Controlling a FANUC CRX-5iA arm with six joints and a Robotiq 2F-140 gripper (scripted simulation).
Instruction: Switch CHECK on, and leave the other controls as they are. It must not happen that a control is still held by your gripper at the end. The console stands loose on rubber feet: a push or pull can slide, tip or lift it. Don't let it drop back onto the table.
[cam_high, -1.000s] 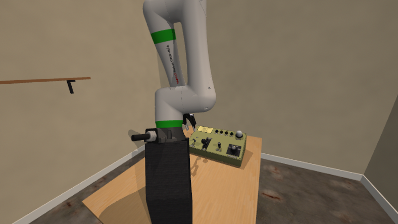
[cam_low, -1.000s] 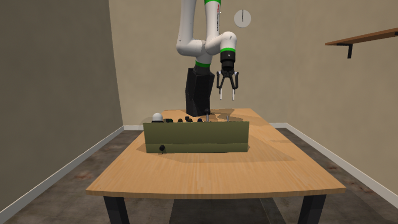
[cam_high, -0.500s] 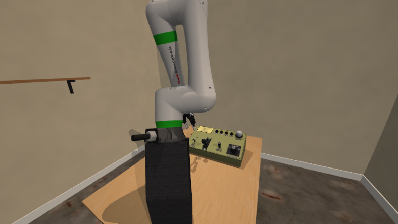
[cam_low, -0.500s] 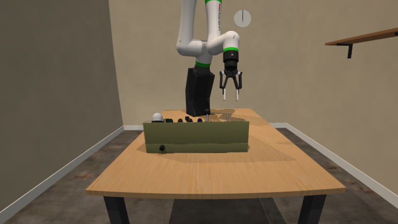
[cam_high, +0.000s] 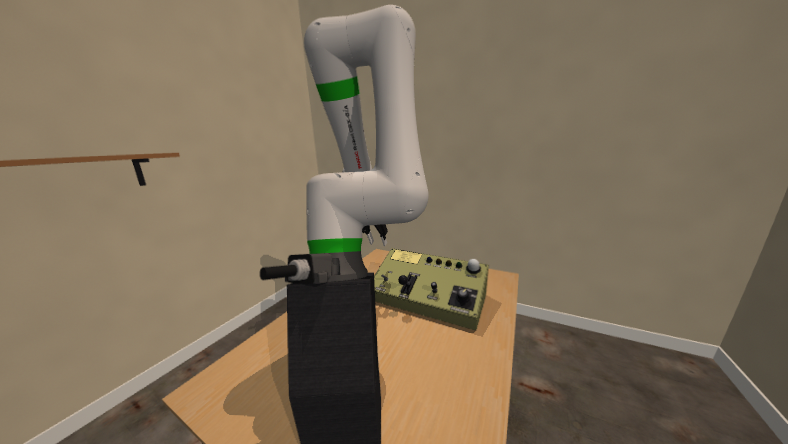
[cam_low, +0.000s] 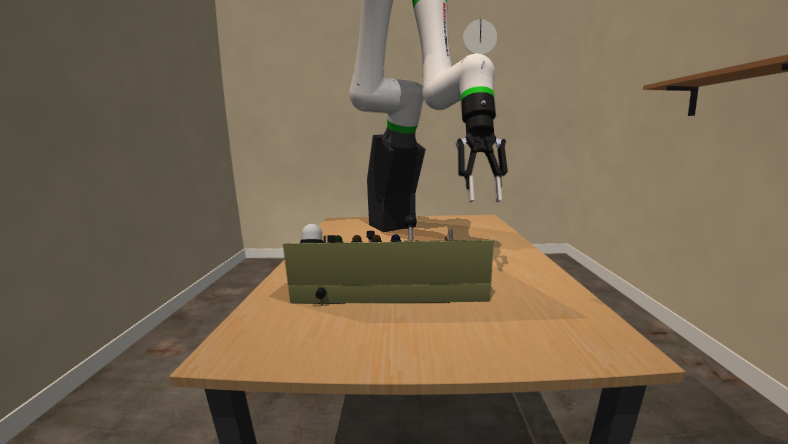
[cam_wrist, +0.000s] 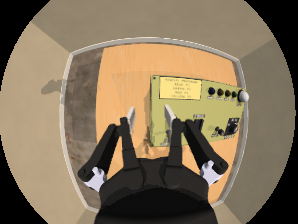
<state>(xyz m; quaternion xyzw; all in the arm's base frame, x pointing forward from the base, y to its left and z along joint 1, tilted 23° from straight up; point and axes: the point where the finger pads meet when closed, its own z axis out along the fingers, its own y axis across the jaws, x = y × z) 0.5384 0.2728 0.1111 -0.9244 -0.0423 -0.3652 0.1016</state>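
Hanging half-spread and pinching nothing, the fingers (cam_low: 470, 188) hover seemingly above the console's (cam_low: 388, 270) edge.

Wooden table (cam_low: 430, 352) carries olive console (cam_low: 388, 270), black pedestal (cam_low: 392, 184).

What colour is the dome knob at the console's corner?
White, on the olive-green console. The dome knob shows best in the top view.

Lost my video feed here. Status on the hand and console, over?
Hand part open, holding nothing, high above table. Console untouched, its edge beneath the hand. Nothing between the two.
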